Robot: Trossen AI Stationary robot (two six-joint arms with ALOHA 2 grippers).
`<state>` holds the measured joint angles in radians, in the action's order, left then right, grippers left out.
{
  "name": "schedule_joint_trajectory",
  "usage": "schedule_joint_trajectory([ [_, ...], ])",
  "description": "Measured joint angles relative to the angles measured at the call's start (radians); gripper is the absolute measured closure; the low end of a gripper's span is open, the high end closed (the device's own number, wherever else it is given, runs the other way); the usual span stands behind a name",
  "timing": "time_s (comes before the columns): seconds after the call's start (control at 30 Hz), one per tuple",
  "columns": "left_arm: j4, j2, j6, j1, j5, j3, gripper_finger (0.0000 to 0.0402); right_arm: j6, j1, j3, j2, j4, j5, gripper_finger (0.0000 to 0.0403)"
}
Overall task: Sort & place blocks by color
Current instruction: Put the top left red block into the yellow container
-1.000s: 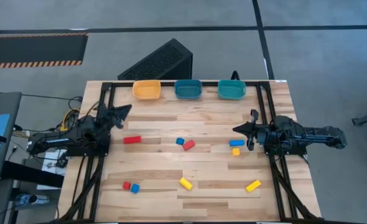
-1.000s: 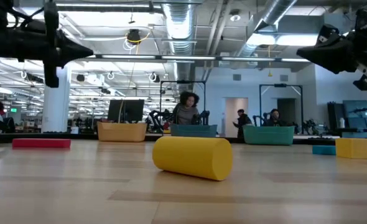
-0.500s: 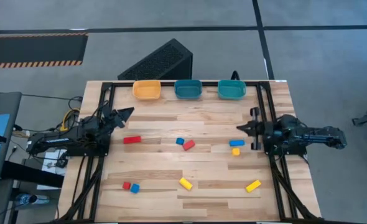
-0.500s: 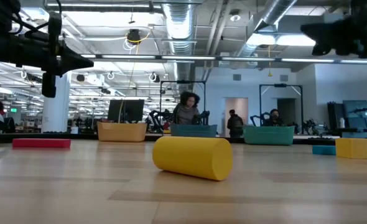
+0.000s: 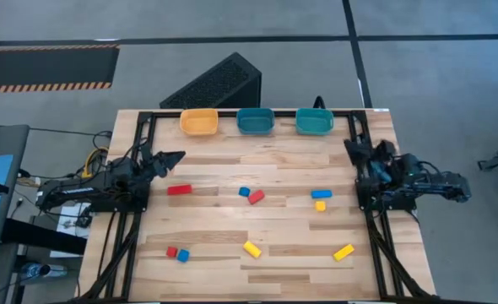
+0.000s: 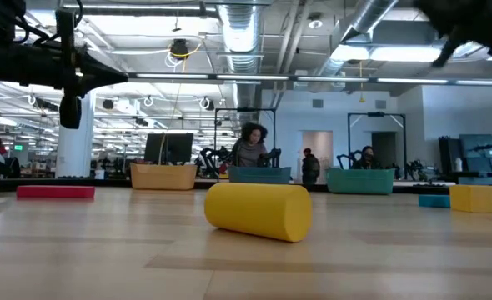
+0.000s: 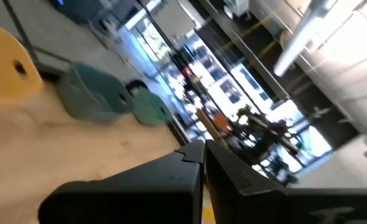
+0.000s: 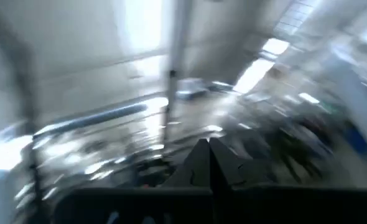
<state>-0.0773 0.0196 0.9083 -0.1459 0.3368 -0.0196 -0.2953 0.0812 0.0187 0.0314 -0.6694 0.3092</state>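
On the wooden table [image 5: 266,232], seen from above, everything hangs off the row of three bins at the far edge: the orange bin [image 5: 199,122], the middle teal bin [image 5: 255,122] and the greener teal bin [image 5: 314,122]. The left arm sits out past the orange bin's side of the table, its left gripper [image 5: 178,156] pointing in over the wood, fingers pressed tight together with nothing between them; the wrist view confirms the two dark tips meeting. The right gripper [image 5: 351,146] is up near the greener teal bin's corner, fingers closed as well and carrying nothing. Now the blocks, largest first. A red bar [image 5: 179,190] lies nearer than the orange bin, long axis running across the table, parallel to the bin row. A yellow bar [image 5: 343,252] lies at the near edge, on the greener bin's side, tilted on a diagonal. Another yellow block [image 5: 251,249] sits near the front, straight down from the middle bin, also angled; in the low view it reads as a stubby rounded piece lying on its side. A blue bar [image 5: 321,194] lies crosswise below the greener bin, with a small yellow cube [image 5: 320,205] touching its near side. Below the middle bin, a small blue block [image 5: 244,192] sits against a tilted red block [image 5: 256,197]. Far down from the orange bin, a red cube [image 5: 172,252] and a blue cube [image 5: 183,255] sit side by side.
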Motion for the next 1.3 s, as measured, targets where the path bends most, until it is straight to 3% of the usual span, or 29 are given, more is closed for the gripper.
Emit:
schedule_joint_trajectory([
  [0.1,-0.002,0.0,0.02,0.0,-0.003,0.0,0.0401,-0.289,0.001,0.009,0.024,0.174,0.211,0.0396],
  [0.23,-0.005,0.0,0.018,-0.001,-0.044,-0.001,0.0387,-0.621,-0.001,0.013,0.073,0.365,0.184,0.0396],
  [0.3,-0.039,0.0,0.031,-0.001,-0.063,-0.001,0.0371,-0.709,-0.011,0.012,0.108,0.367,0.126,0.0395],
  [0.4,-0.132,0.0,0.015,-0.001,-0.102,-0.001,0.0342,-0.717,-0.048,0.012,0.164,0.231,0.076,0.0388],
  [0.6,-0.171,0.0,-0.057,-0.001,-0.178,-0.003,0.0293,-0.591,-0.12,0.04,0.311,-0.094,0.174,0.0376],
  [0.8,-0.132,0.0,-0.115,-0.001,-0.19,-0.003,0.0278,-0.526,-0.186,0.179,0.508,-0.095,0.191,0.0375],
  [0.93,-0.165,0.0,-0.173,0.0,-0.13,-0.003,0.0278,-0.433,-0.207,0.273,0.682,-0.092,0.19,0.0372],
  [1.13,-0.146,0.029,-0.222,-0.001,-0.003,-0.046,0.0277,-0.345,-0.128,0.39,0.86,-0.094,0.197,0.0363],
  [1.3,-0.136,0.153,-0.229,-0.001,0.012,-0.092,0.0259,-0.364,0.012,0.414,0.897,-0.045,0.07,0.0337],
])
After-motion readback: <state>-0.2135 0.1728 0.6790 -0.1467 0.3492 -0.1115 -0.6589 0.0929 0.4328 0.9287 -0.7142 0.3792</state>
